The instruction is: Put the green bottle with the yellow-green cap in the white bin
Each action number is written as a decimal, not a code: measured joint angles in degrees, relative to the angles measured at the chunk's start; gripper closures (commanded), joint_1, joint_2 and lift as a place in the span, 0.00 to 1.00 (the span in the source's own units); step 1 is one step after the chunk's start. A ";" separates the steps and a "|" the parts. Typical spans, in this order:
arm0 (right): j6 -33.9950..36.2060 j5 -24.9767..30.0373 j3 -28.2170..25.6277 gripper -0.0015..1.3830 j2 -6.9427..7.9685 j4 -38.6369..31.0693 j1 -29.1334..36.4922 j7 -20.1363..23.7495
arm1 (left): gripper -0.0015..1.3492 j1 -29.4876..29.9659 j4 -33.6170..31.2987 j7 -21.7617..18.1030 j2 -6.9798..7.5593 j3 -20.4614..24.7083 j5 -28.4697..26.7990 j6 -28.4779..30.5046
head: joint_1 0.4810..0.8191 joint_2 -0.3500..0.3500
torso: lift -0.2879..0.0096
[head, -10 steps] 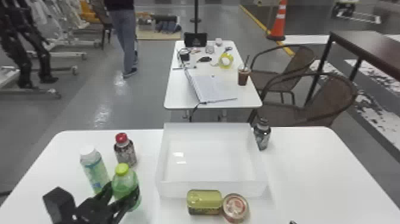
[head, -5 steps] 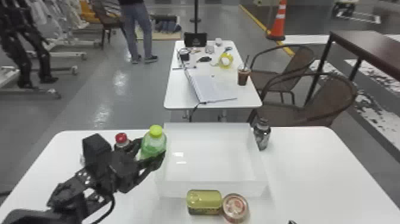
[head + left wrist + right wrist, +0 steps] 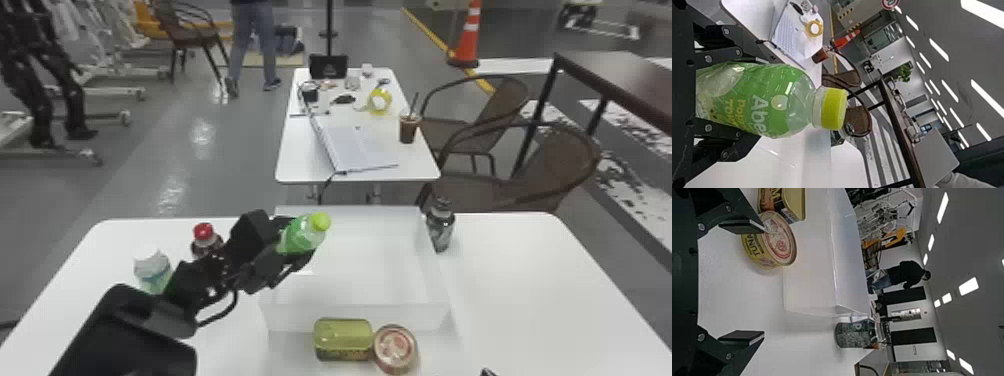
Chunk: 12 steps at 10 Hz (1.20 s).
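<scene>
Between left fingers (image 3: 296,245): green bottle (image 3: 302,234), cap end jutting beyond.

- You've got bright white ceiling lights (image 3: 939,49) overhead
- Your floor (image 3: 202,134) kicks back patchy glare in the head view
- You get little shiny highlights on the green bottle (image 3: 766,109)
- Your table (image 3: 525,285) looks pretty bright, with a soft shadow by the tuna can (image 3: 779,243)

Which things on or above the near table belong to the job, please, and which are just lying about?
For the job:
- green bottle, in the left gripper
- white bin

Just lying about:
- red-capped bottle
- pale bottle
- dark bottle beside the bin
- rectangular tin
- round tin
</scene>
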 measured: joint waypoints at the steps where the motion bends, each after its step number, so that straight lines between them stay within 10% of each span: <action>1: -0.06 -0.03 0.00 0.24 0.07 0.15 -0.08 0.00 | 0.36 -1.68 2.35 0.76 -0.34 -2.17 -2.63 -1.97 | 0.20 0.50 | 0.63; 3: -0.13 -0.06 0.00 0.24 0.19 0.37 -0.21 0.00 | 0.06 -3.73 4.32 1.98 -0.20 -5.18 -5.57 -5.12 | 0.20 0.50 | 0.63; 7: -0.13 -0.11 0.00 0.24 0.27 0.44 -0.26 0.01 | 0.10 1.88 -2.11 1.61 -0.01 2.06 -4.07 -5.77 | 0.20 0.50 | 0.63; 10: -0.13 -0.12 0.00 0.24 0.06 0.24 -0.03 0.00 | 0.10 15.55 -8.02 3.25 -6.99 16.71 4.73 -8.55 | 0.20 0.50 | 0.63; 12: -0.34 -0.10 -0.06 0.24 -0.10 0.08 0.08 0.00 | 0.10 22.87 -8.34 6.58 -7.90 23.05 11.95 -15.26 | 0.20 0.50 | 0.63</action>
